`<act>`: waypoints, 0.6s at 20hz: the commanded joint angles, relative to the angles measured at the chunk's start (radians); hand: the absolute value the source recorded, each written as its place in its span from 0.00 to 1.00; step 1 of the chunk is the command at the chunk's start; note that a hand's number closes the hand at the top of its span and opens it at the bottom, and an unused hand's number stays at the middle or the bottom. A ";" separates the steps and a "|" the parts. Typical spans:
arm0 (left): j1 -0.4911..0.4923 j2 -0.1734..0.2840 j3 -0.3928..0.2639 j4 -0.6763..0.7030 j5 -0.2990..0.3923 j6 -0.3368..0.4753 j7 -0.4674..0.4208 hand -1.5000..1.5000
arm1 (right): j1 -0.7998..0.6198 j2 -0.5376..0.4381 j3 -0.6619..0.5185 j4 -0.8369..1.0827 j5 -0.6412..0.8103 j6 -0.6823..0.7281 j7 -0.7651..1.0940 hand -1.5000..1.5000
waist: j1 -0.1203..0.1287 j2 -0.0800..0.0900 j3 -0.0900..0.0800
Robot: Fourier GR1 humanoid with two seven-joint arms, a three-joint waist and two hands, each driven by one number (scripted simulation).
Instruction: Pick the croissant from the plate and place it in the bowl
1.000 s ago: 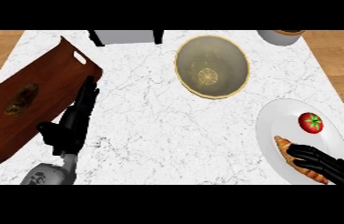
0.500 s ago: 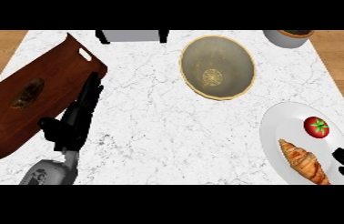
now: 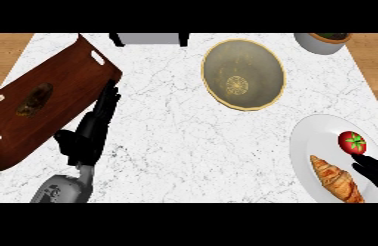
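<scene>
One croissant (image 3: 337,177) lies on the plate (image 3: 310,135), apart from the bowl (image 3: 244,73). My right hand (image 3: 367,168) sits at the plate's right edge, by the tomato; finger state: cannot tell. My left hand (image 3: 92,127) rests open.

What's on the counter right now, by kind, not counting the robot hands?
Food items: 2, croissant and tomato
Plates: 1, white plate
Bowls: 1, tan bowl
Trays: 1, wooden tray
Pots: 1, grey pot
Other: 1, grey and black object
Total: 7
</scene>
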 commanded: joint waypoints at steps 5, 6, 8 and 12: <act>0.020 -0.017 0.027 -0.049 -0.021 -0.024 0.037 0.50 | -0.044 0.038 0.022 0.004 0.127 0.121 0.156 0.00 | 0.000 -0.001 0.001; -0.032 -0.017 0.027 -0.095 -0.032 -0.001 0.142 0.50 | -0.082 0.079 0.062 0.047 0.168 0.100 0.152 0.00 | 0.002 -0.001 0.001; -0.012 -0.015 0.036 -0.034 -0.048 -0.038 0.069 0.50 | -0.117 0.099 0.032 0.197 0.144 0.115 0.017 0.00 | 0.002 0.000 0.001; -0.010 -0.046 0.063 -0.034 -0.056 -0.054 0.066 0.50 | -0.123 0.114 -0.027 0.176 0.140 0.202 0.005 0.00 | 0.001 -0.001 0.001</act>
